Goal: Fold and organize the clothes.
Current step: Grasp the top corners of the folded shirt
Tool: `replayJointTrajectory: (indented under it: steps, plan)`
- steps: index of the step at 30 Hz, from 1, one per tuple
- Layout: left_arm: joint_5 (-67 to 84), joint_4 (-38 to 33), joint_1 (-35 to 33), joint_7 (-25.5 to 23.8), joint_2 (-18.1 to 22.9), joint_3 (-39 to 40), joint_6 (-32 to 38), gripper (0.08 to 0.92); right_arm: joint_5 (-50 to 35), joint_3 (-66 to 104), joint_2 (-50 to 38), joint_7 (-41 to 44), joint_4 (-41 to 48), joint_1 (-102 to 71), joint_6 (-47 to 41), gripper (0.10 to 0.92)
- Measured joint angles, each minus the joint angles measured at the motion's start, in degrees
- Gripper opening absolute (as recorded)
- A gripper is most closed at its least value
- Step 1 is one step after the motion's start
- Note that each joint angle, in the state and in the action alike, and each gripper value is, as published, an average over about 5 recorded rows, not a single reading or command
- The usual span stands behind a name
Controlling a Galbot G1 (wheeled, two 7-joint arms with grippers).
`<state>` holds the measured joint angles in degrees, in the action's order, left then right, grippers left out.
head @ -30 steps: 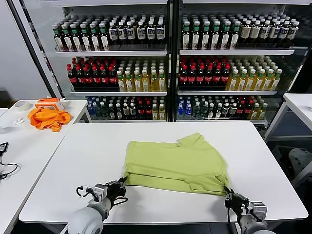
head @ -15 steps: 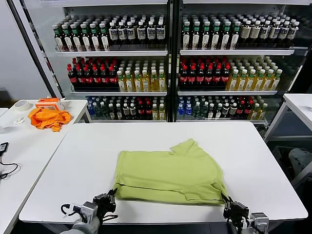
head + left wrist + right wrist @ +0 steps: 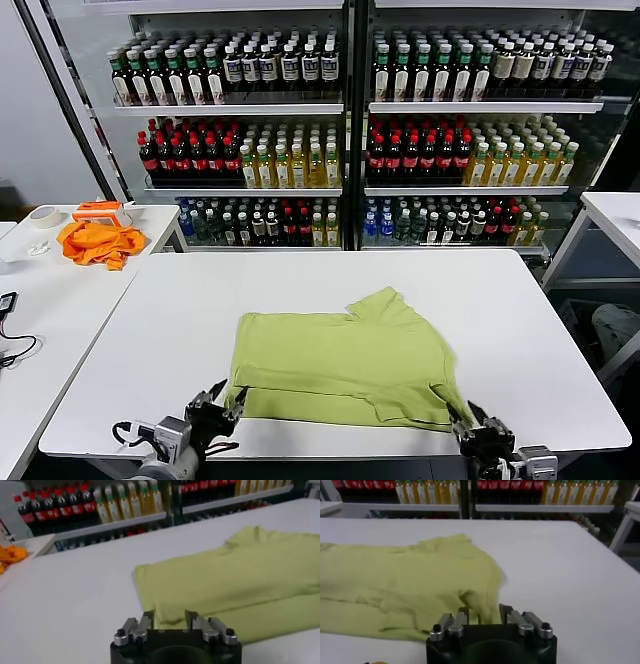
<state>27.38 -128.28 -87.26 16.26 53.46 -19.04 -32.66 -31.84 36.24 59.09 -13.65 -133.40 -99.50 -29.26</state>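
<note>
- Lime yellow-green short-sleeved cotton T-shirt lies folded on the white rectangular table, nearer the 6 o'clock edge, one sleeve poking toward 12 o'clock.
- My left gripper sits at the shirt's 7 o'clock corner, fingers parted with nothing between them; the cloth edge lies just beyond the fingertips in the left wrist view.
- My right gripper is at the 5 o'clock corner, also spread and holding nothing; a bunched bit of hem lies close to its fingers.
- I judge this as a release after dragging the shirt toward me. To do it well, I'd back both arms out low and straight, clear of the hem, so nothing snags and rumples the fold.
- Rumpled 5 o'clock corner may need smoothing before the next fold.
</note>
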Motion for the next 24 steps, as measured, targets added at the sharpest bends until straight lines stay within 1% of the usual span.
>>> replayJointTrajectory:
  steps: [6, 8, 11, 14, 24]
  plan:
    - [2.4, 1.2, 4.3, -1.0, -0.9, 0.3, 1.3, 0.689, -2.4, -1.6, -1.8, -1.3, 2.9, 8.4, -1.4, 0.775]
    - [3.1, 2.5, 6.5, -1.7, -0.8, 0.9, 1.8, 0.749, -3.4, -3.3, -1.9, -1.7, 5.0, 12.5, -1.9, 0.807]
    - [4.1, 5.6, 10.4, -2.6, -0.3, 2.1, 2.5, 0.806, -4.5, -6.5, -1.8, -2.2, 8.8, 18.9, -2.3, 0.821]
    - [5.2, 9.4, 14.6, -3.6, 0.3, 3.7, 2.9, 0.821, -5.3, -10.1, -1.5, -2.4, 13.0, 25.5, -2.5, 0.822]
    - [6.6, 22.9, 27.7, -7.2, 1.7, 8.3, 3.9, 0.823, -5.5, -21.9, 2.7, -3.6, 28.8, 44.6, -2.1, 0.823]
